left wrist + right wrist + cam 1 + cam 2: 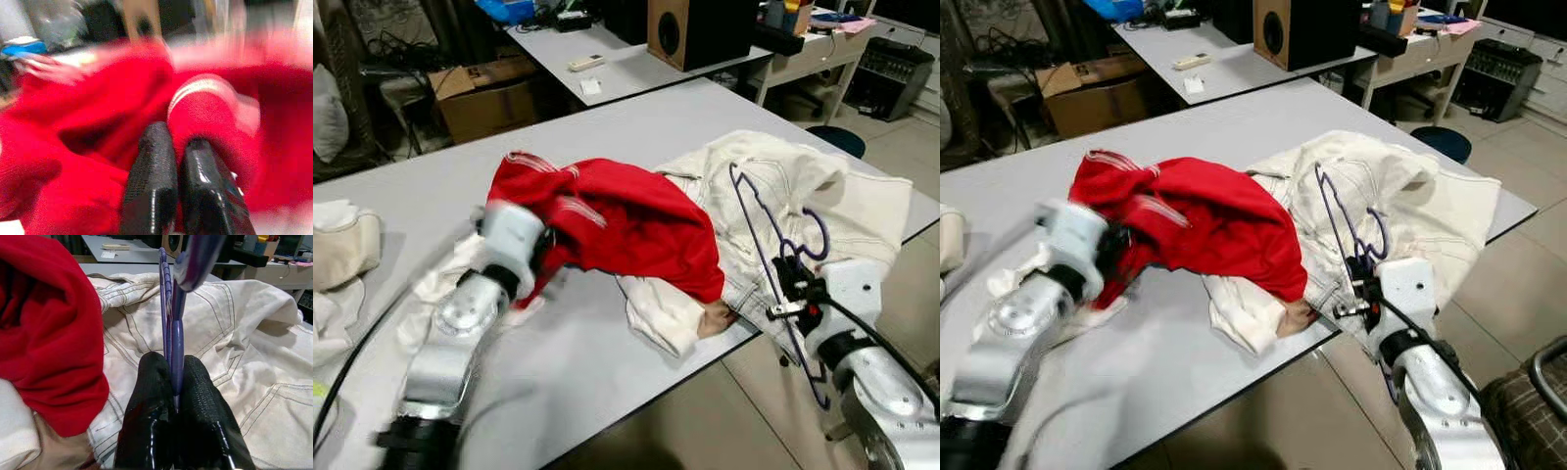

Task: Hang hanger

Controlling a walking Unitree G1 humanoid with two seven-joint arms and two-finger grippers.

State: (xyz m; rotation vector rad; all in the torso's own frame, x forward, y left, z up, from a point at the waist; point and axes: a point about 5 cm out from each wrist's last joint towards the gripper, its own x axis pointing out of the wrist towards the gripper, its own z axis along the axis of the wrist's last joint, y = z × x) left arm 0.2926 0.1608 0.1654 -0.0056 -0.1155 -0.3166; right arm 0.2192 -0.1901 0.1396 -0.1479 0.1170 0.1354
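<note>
- The red garment (607,230) lies bunched on the grey surface (607,362), and everything else is placed from it.
- The left gripper (178,161) is at the robot's-left end of the red garment, its two black fingers (151,186) pressed close together with a fold of the red cloth pinched between them; in the head views this arm is blurred.
- A cream denim jacket (822,196) is spread on the surface just to the robot's right of the red garment, partly tucked under it, reaching to the surface's near edge.
- The purple hanger (773,245) lies over the cream denim jacket, right of the red garment and apart from it, with its lower part hanging past the surface's edge.
- The right gripper (178,396) is at the near edge of the surface, right of the red garment, with its fingers (205,396) closed on the purple hanger's thin bar, which runs up between them.
- A white cloth (656,308) sticks out from under the near side of the red garment, touching it.
- More pale cloth (342,250) sits at the surface's far left, well apart from the red garment.
- Beyond the red garment stands a second table (626,64) carrying a speaker (695,29), and a cardboard box (484,93) sits on the floor to its left.
</note>
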